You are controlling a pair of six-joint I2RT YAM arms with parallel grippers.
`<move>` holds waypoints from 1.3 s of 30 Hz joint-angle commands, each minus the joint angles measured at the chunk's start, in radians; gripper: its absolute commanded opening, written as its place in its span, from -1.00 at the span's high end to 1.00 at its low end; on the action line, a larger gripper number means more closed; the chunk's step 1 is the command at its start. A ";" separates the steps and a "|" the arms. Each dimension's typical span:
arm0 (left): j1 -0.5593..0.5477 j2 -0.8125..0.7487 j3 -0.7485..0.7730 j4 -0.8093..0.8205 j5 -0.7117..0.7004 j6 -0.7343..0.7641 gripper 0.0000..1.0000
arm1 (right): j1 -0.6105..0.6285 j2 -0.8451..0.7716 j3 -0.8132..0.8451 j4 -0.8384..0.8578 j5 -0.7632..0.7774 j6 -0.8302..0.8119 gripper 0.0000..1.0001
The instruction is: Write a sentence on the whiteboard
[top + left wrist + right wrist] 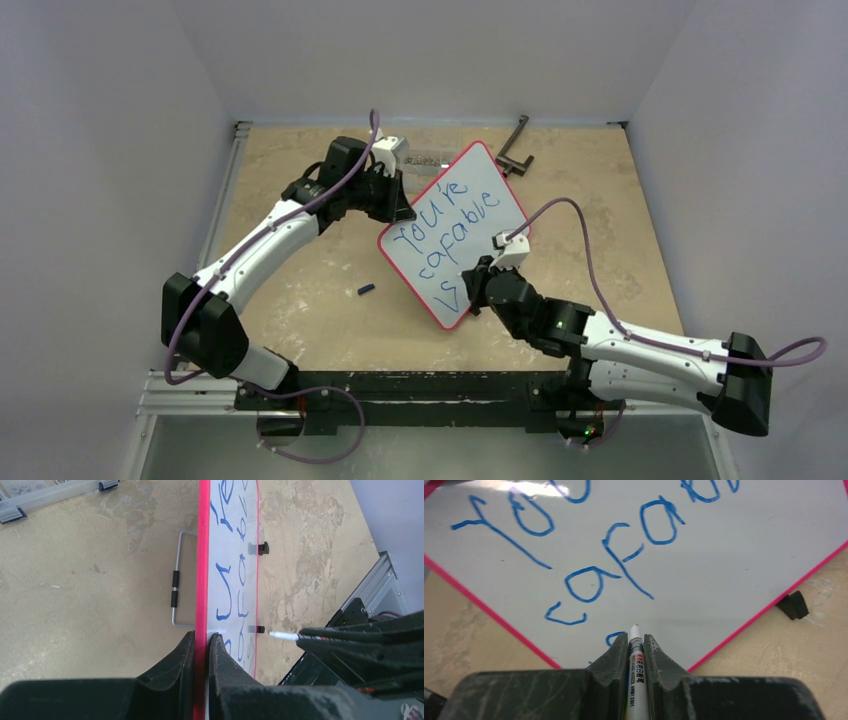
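Left gripper point(202, 636): jaws clamped on whiteboard point(734, 580) rim.
Right gripper point(636, 637): jaws hold marker point(636, 666), tip held clear of board's face, below sentence point(450, 235).

The left arm point(270, 235) and right arm point(650, 345) wear white shells between black joint housings. A purple cable point(585, 225) runs back from each wrist. Behind the jaws sit small white camera blocks point(512, 250). The fingers point(610, 667) are black, wedge-shaped and scuffed grey.

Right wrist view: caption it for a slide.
Right gripper clamps a marker, tip aimed at the whiteboard just below the blue sentence.
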 commanded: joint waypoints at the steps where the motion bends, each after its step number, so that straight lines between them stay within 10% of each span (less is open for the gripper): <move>1: 0.003 0.026 0.046 -0.101 -0.134 0.080 1.00 | -0.079 -0.019 -0.055 0.067 -0.042 -0.048 1.00; 39: 0.002 0.069 0.079 -0.144 -0.082 0.112 1.00 | -0.182 0.090 -0.098 0.246 -0.098 -0.153 1.00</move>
